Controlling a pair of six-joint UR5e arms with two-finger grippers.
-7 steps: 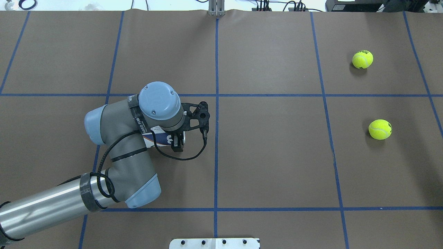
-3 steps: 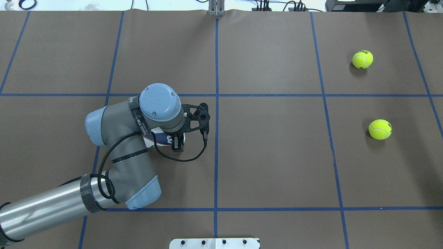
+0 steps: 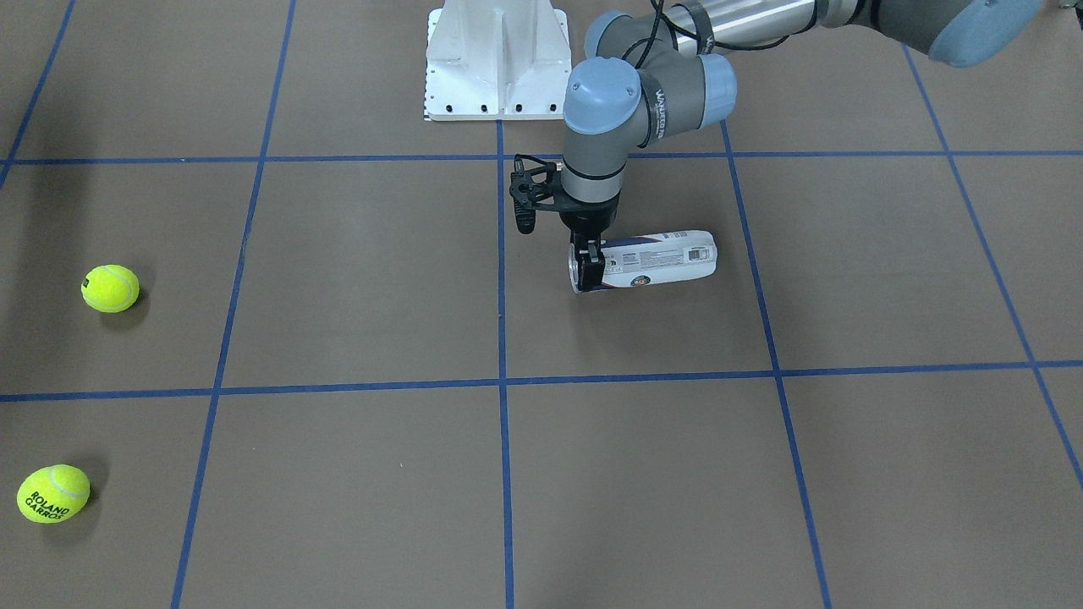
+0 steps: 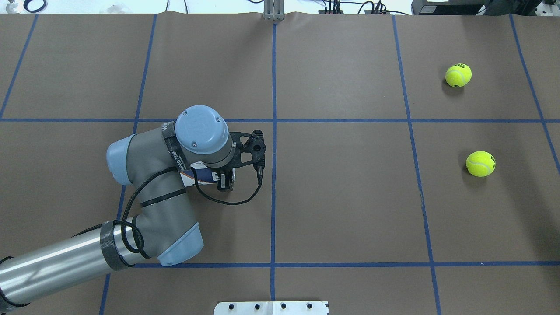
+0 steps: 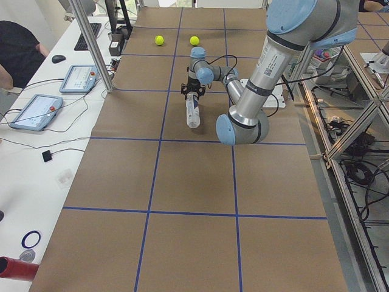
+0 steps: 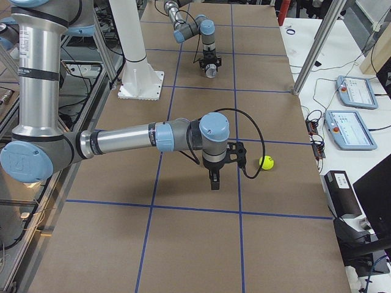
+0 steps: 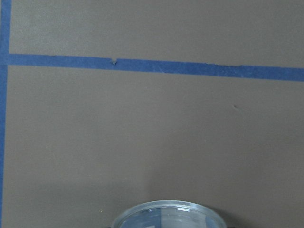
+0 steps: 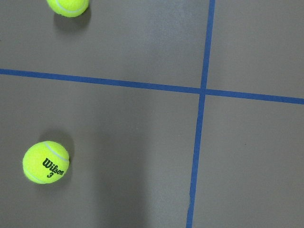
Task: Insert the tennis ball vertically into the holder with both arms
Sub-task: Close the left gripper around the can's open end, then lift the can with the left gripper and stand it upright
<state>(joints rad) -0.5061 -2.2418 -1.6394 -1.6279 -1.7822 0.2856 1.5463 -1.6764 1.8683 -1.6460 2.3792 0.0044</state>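
Observation:
The holder (image 3: pixel 656 259) lies on its side on the brown table, a clear can with a navy-and-white label. My left gripper (image 3: pixel 590 262) comes down from above and is closing on the holder near its open mouth. The holder's clear rim (image 7: pixel 166 214) shows at the bottom of the left wrist view. Two yellow tennis balls (image 4: pixel 458 75) (image 4: pixel 480 163) rest far off on the table's right side. My right gripper (image 6: pixel 213 182) shows only in the exterior right view, hanging above the table beside one ball (image 6: pixel 266 162). I cannot tell whether it is open or shut. The right wrist view holds both balls (image 8: pixel 46 162) (image 8: pixel 69 5).
A white pedestal base (image 3: pixel 497 59) stands at the robot's side of the table. Blue tape lines (image 4: pixel 274 131) divide the brown surface into squares. Tablets and cables (image 5: pixel 36 111) lie on a side bench beyond the table's far edge.
The left wrist has shifted very slightly and its visible finger has drawn in against the holder. The balls have not moved.

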